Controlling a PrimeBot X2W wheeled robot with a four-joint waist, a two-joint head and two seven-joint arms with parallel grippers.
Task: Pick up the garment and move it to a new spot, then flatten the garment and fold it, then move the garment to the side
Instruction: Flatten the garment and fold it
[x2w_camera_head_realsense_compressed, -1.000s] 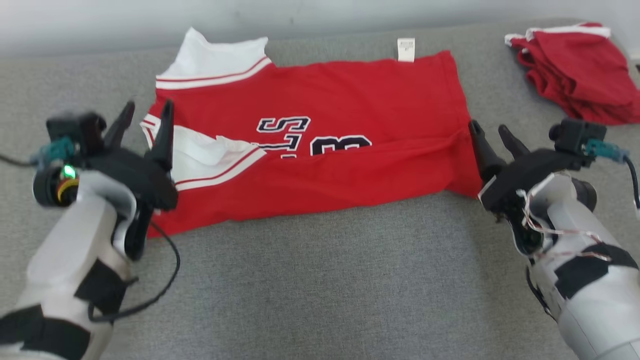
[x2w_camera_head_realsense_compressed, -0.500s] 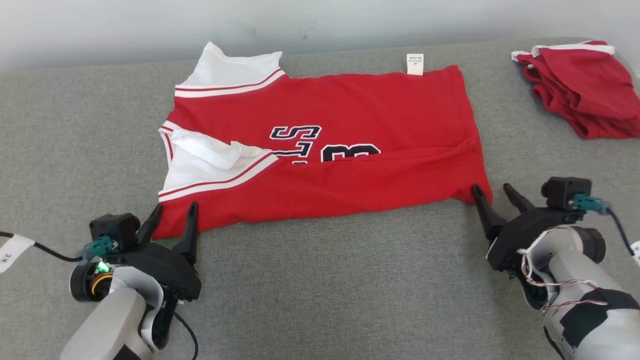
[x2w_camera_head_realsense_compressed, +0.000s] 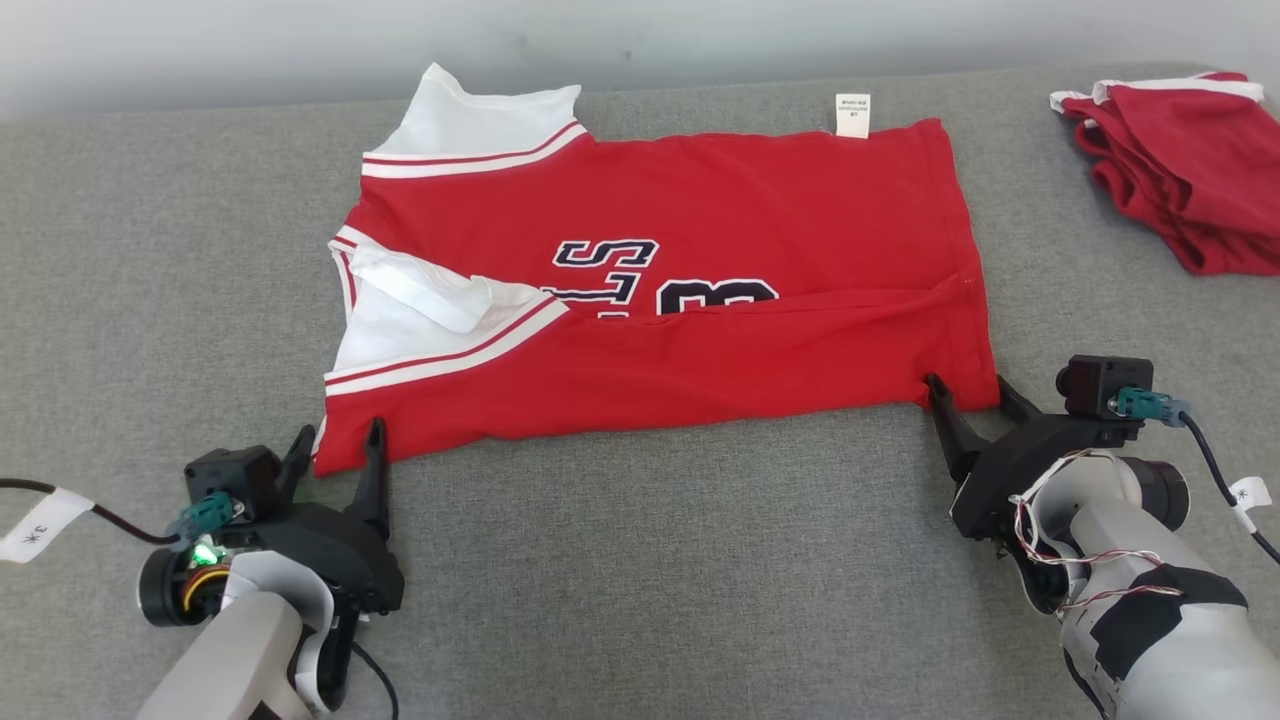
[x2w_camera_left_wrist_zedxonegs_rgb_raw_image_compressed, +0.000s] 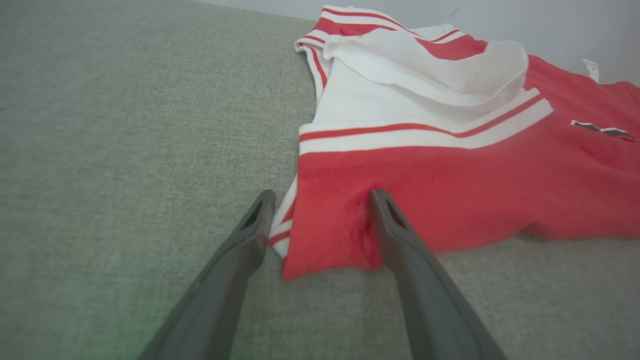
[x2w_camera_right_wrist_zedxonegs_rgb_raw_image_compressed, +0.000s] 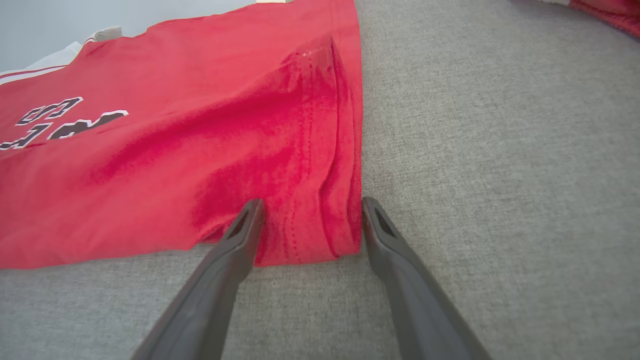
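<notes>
While the red jersey (x2w_camera_head_realsense_compressed: 680, 270) lies spread on the grey upholstery (x2w_camera_head_realsense_compressed: 640, 560), the left gripper (x2w_camera_head_realsense_compressed: 338, 437) and right gripper (x2w_camera_head_realsense_compressed: 968, 385) stand wide apart, each straddling one near corner, clasping nothing; another red garment (x2w_camera_head_realsense_compressed: 1180, 170) sits far right.

We see a wide bench (x2w_camera_head_realsense_compressed: 640, 580) covered in rough grey cloth. It runs from one side to the other. Behind it stands a plain pale wall (x2w_camera_head_realsense_compressed: 250, 45), right at its far edge. The light is soft and even.
</notes>
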